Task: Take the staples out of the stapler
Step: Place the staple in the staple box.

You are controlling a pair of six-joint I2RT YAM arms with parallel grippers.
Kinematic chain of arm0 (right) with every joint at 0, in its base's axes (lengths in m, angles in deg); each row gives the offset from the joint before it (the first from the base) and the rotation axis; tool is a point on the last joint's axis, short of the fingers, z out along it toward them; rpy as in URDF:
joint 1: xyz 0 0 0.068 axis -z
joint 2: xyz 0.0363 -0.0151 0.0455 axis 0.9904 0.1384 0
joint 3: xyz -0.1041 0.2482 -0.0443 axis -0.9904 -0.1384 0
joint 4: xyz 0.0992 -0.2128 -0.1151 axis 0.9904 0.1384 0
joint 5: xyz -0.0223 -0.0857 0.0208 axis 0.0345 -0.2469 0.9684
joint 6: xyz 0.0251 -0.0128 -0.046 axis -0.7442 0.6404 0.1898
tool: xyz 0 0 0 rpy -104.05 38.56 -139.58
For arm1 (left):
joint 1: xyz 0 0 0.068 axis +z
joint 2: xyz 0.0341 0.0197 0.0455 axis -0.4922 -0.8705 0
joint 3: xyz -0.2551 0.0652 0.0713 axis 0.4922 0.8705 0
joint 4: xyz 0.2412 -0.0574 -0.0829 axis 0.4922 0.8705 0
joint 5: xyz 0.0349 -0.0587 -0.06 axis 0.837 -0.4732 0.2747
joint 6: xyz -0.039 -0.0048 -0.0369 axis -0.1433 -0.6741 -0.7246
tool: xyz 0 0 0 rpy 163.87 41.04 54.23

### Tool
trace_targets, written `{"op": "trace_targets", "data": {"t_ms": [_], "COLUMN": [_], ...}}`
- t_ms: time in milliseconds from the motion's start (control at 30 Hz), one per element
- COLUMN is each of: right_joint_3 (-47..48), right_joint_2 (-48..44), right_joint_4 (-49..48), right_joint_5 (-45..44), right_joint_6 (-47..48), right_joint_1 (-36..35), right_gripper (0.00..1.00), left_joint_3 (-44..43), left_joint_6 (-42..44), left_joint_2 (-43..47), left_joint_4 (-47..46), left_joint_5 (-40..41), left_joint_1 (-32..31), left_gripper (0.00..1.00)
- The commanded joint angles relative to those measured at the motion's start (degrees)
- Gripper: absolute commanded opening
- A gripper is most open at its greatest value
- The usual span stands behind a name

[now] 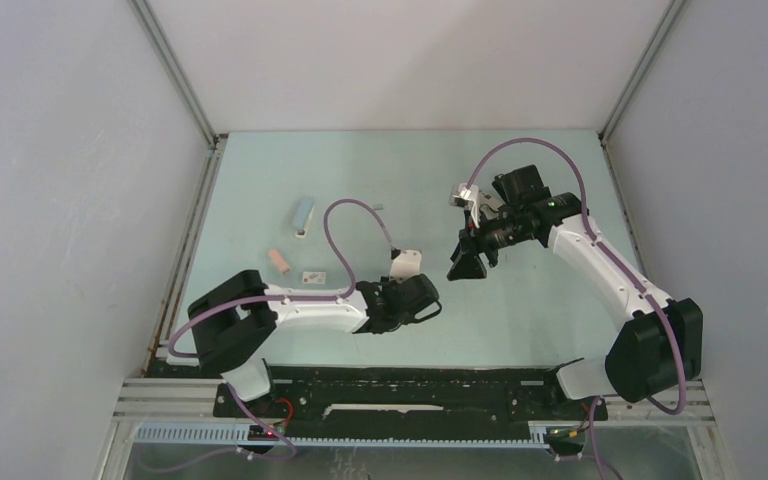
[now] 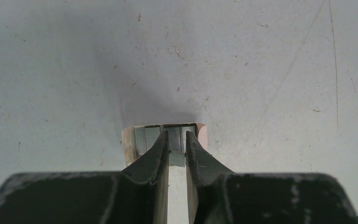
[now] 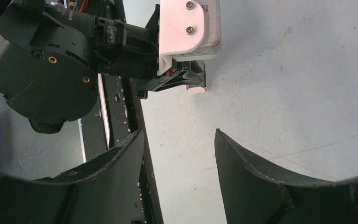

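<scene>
My left gripper (image 2: 175, 136) points down at the table and is shut on a short silver-grey strip of staples (image 2: 177, 157) held between its fingertips. Right under the tips sits a small pinkish open holder (image 2: 128, 144) with more silver staple strips (image 2: 145, 138) lying side by side in it. In the top view the left gripper (image 1: 415, 300) is mid-table and hides these. The light blue stapler (image 1: 304, 213) lies far to the left, apart from both grippers. My right gripper (image 3: 179, 133) is open and empty, raised above the table (image 1: 467, 262) just right of the left gripper.
A pink block (image 1: 279, 261) and a small white-and-grey box (image 1: 313, 275) lie just beyond the left arm. A tiny grey piece (image 1: 378, 207) lies farther back. The left wrist's white camera mount (image 3: 189, 28) is close in front of the right gripper. Walls enclose three sides.
</scene>
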Motion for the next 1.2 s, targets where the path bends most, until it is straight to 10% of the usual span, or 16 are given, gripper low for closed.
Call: {"op": "trace_targets", "data": {"t_ms": [0,1167], "right_joint_3": [0.0,0.0], "right_joint_2": [-1.6,-1.7], "right_joint_4": [0.1,0.4], "right_joint_5": [0.7,1.3], "right_joint_6": [1.1,1.4], "right_joint_1": [0.0,0.0], "right_gripper": [0.66,0.66], "left_joint_3": [-4.3,-5.7], "left_joint_6": [-0.9,-0.3], "left_joint_2": [-0.4,-2.4], "left_joint_4": [-0.4,0.5], "left_joint_5": [0.8,0.3], "left_joint_1": [-0.4,-0.3], "left_gripper": [0.14,0.20]}}
